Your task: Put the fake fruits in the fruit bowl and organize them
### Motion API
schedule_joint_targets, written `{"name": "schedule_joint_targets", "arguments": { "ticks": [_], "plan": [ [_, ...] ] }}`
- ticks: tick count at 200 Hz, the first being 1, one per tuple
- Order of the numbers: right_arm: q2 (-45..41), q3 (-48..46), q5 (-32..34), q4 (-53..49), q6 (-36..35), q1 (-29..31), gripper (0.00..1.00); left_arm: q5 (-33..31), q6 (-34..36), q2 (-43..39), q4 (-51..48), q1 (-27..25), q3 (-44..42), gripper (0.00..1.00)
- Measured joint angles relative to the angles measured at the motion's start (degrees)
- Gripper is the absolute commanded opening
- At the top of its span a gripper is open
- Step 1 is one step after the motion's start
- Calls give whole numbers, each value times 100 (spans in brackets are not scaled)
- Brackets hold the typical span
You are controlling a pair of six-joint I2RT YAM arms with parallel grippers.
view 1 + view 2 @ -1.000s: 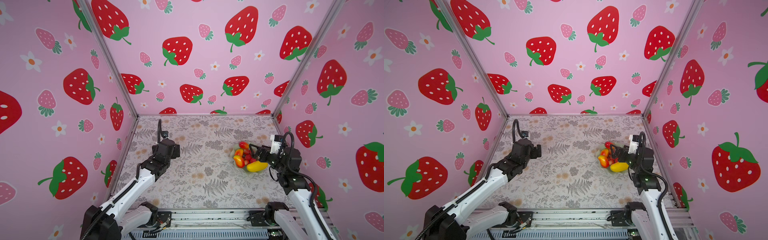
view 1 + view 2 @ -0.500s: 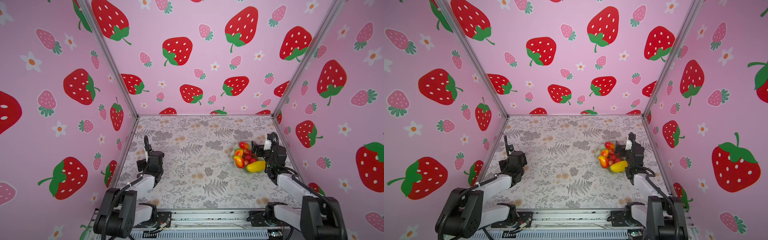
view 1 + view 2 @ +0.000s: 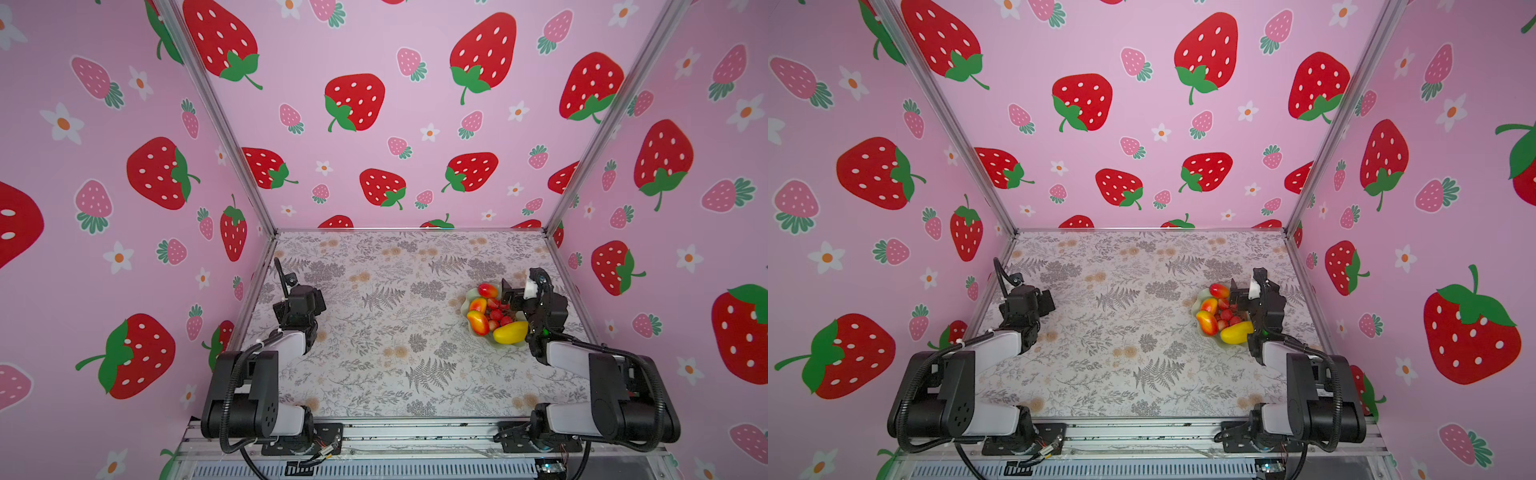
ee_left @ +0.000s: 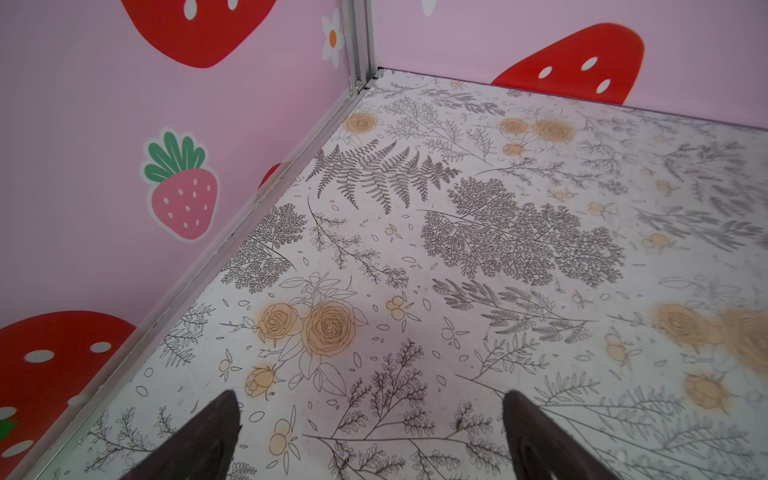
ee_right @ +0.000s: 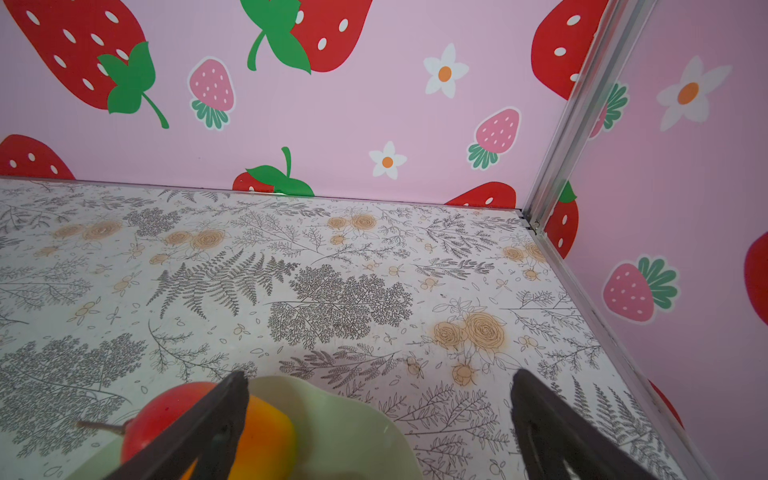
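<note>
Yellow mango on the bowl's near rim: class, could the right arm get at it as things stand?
Probably, after drawing back. The yellow mango lies uncovered at the near rim of the fruit bowl, and the right gripper is open, but it hangs past the mango, over the bowl's far side.

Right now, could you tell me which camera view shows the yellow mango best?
Both top views: the yellow mango lies in plain sight at the bowl's near edge. The right wrist view shows only a red-orange mango and bowl rim; the left wrist view only table.
</note>
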Motion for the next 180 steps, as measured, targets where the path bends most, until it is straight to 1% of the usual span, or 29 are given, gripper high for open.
{"name": "schedule_joint_targets", "arguments": {
  "ticks": [17, 32, 70, 103, 137, 180],
  "plan": [
    [2, 0, -50, 79, -85, -37, 99, 212, 4, -59, 804, 0, -481, 99],
    [2, 0, -90, 138, -144, -138, 99, 337, 0, 118, 1349, 2, -824, 99],
    [13, 0, -262, 153, -219, -540, 99, 706, 151, 723, 1635, -48, -704, 99],
    [13, -7, -658, 229, -33, -931, 99, 826, 234, 793, 1777, -98, -603, 99],
    [-2, -44, -1071, 273, 238, -953, 99, 850, 260, 793, 1781, -98, -586, 99],
    [-332, -452, -1043, 238, 345, -955, 99, 857, 280, 793, 1781, -98, -579, 99]
  ]
}}
